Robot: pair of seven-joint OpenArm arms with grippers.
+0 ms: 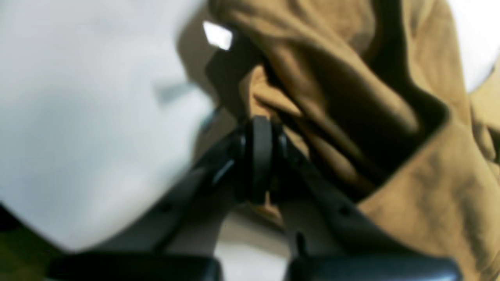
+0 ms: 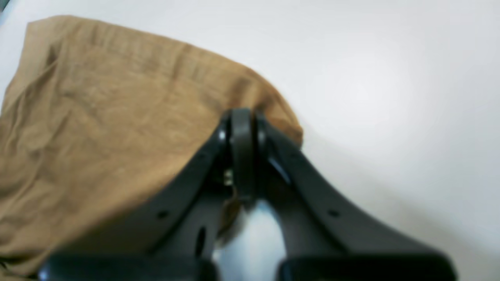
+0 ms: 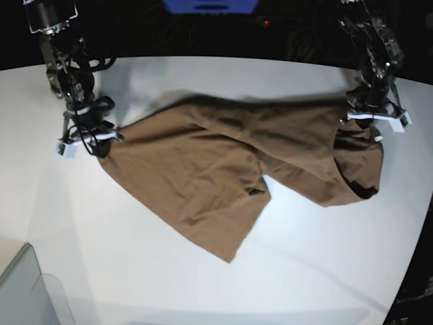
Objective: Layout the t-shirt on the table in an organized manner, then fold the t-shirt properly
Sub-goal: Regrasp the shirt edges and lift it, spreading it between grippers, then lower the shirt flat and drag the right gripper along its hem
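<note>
The brown t-shirt (image 3: 223, 162) is stretched across the white table (image 3: 203, 284) between my two grippers, and its lower part spreads toward the front. In the base view my right gripper (image 3: 100, 139) pinches the shirt's left end. My left gripper (image 3: 367, 128) grips the right end, where cloth hangs in bunched folds. The right wrist view shows the right gripper (image 2: 242, 117) shut on an edge of the wrinkled t-shirt (image 2: 97, 128). The left wrist view is blurred. It shows the left gripper (image 1: 261, 127) shut on folded t-shirt cloth (image 1: 410, 175), with a small white patch (image 1: 218, 35) beyond.
A grey translucent bin corner (image 3: 30, 291) sits at the front left of the table. The table's curved edge (image 3: 423, 223) runs down the right side. Dark background and cables lie behind the far edge.
</note>
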